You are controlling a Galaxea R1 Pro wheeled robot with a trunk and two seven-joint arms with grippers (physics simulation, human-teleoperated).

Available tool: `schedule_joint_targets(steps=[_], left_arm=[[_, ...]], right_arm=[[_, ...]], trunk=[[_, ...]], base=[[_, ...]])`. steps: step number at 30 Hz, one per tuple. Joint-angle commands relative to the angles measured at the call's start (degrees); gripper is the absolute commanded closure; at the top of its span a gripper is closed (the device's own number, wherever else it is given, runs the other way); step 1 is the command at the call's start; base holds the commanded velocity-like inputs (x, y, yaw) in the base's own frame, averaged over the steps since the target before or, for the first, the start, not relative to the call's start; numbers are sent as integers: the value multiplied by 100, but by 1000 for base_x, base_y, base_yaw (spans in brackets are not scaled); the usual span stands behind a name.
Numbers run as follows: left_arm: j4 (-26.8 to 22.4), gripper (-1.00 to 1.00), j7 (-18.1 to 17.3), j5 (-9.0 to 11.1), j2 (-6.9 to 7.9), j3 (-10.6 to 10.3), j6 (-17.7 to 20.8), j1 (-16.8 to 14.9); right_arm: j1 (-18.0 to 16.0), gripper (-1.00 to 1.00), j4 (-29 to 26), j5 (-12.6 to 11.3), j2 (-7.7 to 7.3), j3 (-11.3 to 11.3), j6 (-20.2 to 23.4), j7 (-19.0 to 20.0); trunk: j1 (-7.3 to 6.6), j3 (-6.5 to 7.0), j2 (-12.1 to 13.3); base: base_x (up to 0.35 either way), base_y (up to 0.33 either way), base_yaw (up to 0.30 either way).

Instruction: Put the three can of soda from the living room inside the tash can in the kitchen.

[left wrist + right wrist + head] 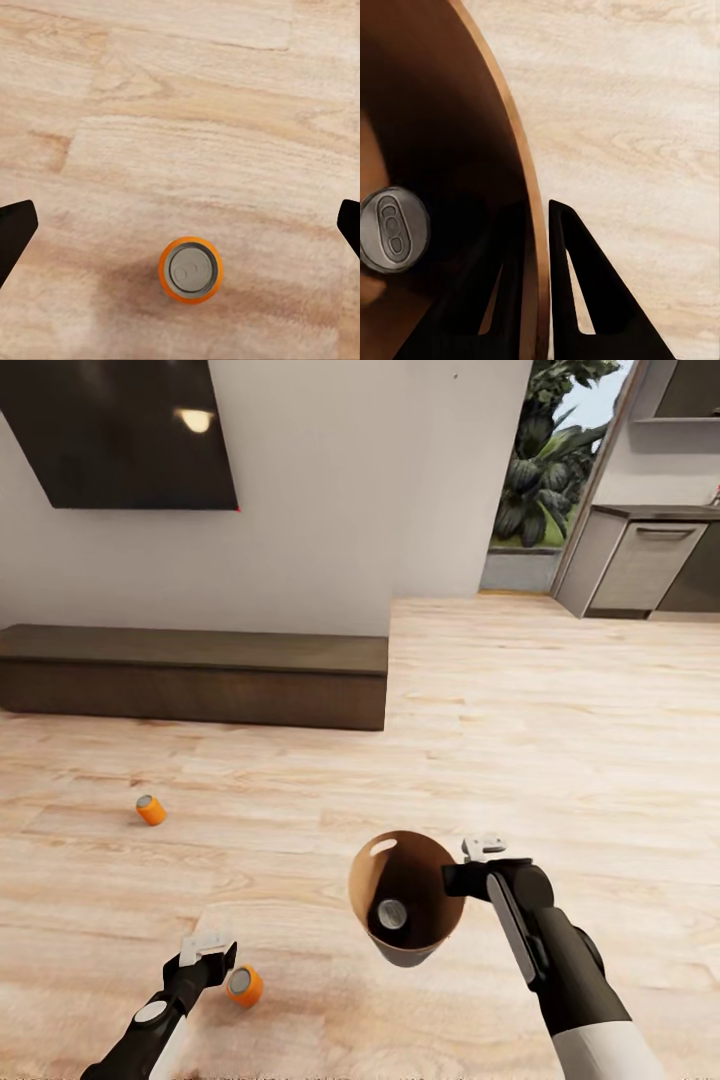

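on the wood floor, wide-open left tool [208, 950] flanks an orange can [243, 986]; right tool [462, 879] pinches the bin's rim [452, 860].

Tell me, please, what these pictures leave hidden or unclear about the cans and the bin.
- Can in bin: head view, walls hide its body.
- Trash can: right wrist view, frame edges crop it.
- Far can: head view, too small for markings.
- Near can: left wrist view, seen end-on, side hidden.

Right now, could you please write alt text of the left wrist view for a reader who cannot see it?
An orange soda can with a grey metal top stands upright on the light wood floor, seen from directly above. The two dark fingertips of the open left end effector show at opposite edges of the picture, wide apart and not touching the can.
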Motion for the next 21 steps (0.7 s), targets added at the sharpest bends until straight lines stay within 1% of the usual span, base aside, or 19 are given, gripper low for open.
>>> schedule_joint_targets(steps=[1, 6, 10, 12, 17, 21], left_arm=[[1, -100, 0, 0, 0, 0, 0, -2], [-1, -100, -2, 0, 0, 0, 0, -1], [0, -100, 2, 0, 0, 0, 0, -2], [-5, -100, 1, 0, 0, 0, 0, 0], [-20, -100, -2, 0, 0, 0, 0, 0], [-23, -100, -4, 0, 0, 0, 0, 2]], right_arm=[[-1, 100, -18, -138, 1, 1, 2, 23], [-1, 100, -41, -221, 1, -3, 4, 23], [-1, 100, -47, -238, 1, -4, 5, 22], [-1, 100, -49, -242, 1, -5, 5, 22], [-1, 100, -48, -243, 1, -5, 5, 22], [-1, 100, -47, -243, 1, -5, 5, 22]], trunk=[[0, -9, 0], [0, -56, 0], [0, -93, 0], [44, -148, -80], [44, -195, -80], [131, -304, -241]], base=[[0, 0, 0], [0, 0, 0], [0, 0, 0], [0, 0, 0], [0, 0, 0], [0, 0, 0]])
